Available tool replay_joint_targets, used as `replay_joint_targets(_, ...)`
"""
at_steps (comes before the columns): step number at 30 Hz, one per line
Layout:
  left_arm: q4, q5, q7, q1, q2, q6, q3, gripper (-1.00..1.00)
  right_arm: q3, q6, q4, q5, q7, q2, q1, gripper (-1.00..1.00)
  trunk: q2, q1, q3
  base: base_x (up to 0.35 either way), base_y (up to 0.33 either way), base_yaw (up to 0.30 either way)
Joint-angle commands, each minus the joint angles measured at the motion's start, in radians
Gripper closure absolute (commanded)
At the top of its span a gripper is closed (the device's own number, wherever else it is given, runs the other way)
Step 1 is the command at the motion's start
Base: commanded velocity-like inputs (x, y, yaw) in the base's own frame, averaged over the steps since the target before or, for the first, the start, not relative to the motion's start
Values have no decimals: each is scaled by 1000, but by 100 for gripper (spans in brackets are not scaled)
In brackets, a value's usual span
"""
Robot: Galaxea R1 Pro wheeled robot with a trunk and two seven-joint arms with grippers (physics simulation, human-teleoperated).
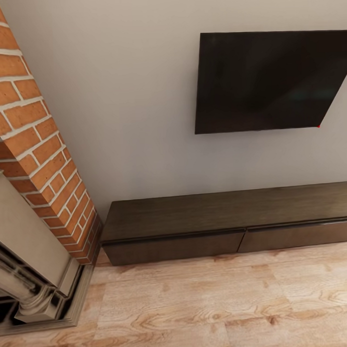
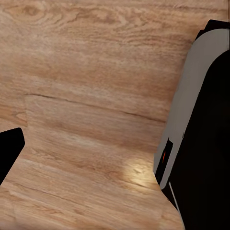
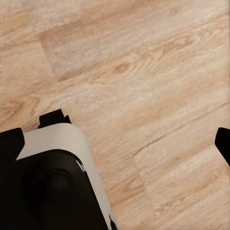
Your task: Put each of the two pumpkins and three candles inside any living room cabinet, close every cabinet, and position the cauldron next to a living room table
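Note:
The cabinet (image 1: 230,221) is a long, low dark-brown unit against the grey wall, reaching from beside the fireplace to the right edge of the head view. Its two wide fronts, the left front (image 1: 173,247) and the right front (image 1: 298,235), both sit flush and closed, and its top is bare. My left gripper (image 2: 115,153) hangs over the wooden floor with one dark fingertip (image 2: 9,153) at the frame edge and nothing between the fingers. My right gripper (image 3: 115,143) is likewise spread over bare floor, both fingertips (image 3: 224,143) showing. The pumpkins, candles, cauldron and table are out of view.
A black TV (image 1: 270,80) hangs on the wall above the cabinet. A red brick chimney breast (image 1: 37,148) with a pale stone fireplace surround (image 1: 32,278) stands at the left. Light wood floor (image 1: 223,307) stretches in front. My own grey-and-black base (image 2: 201,124) shows beside each wrist.

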Motion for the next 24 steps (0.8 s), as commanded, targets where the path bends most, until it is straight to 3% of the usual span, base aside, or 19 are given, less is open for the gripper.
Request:
replay_joint_targets(1, 1, 4, 0, -1, -5, -4, 4, -100, 7, -3, 2, -5, 0, 1, -1, -100, 0, 0, -1, 0, 0, 0)
replay_joint_targets(24, 1, 4, 0, -1, -12, -4, 4, -100, 7, -4, 0, -4, -1, 3, -1, -100, 0, 0, -1, 0, 0, 0)
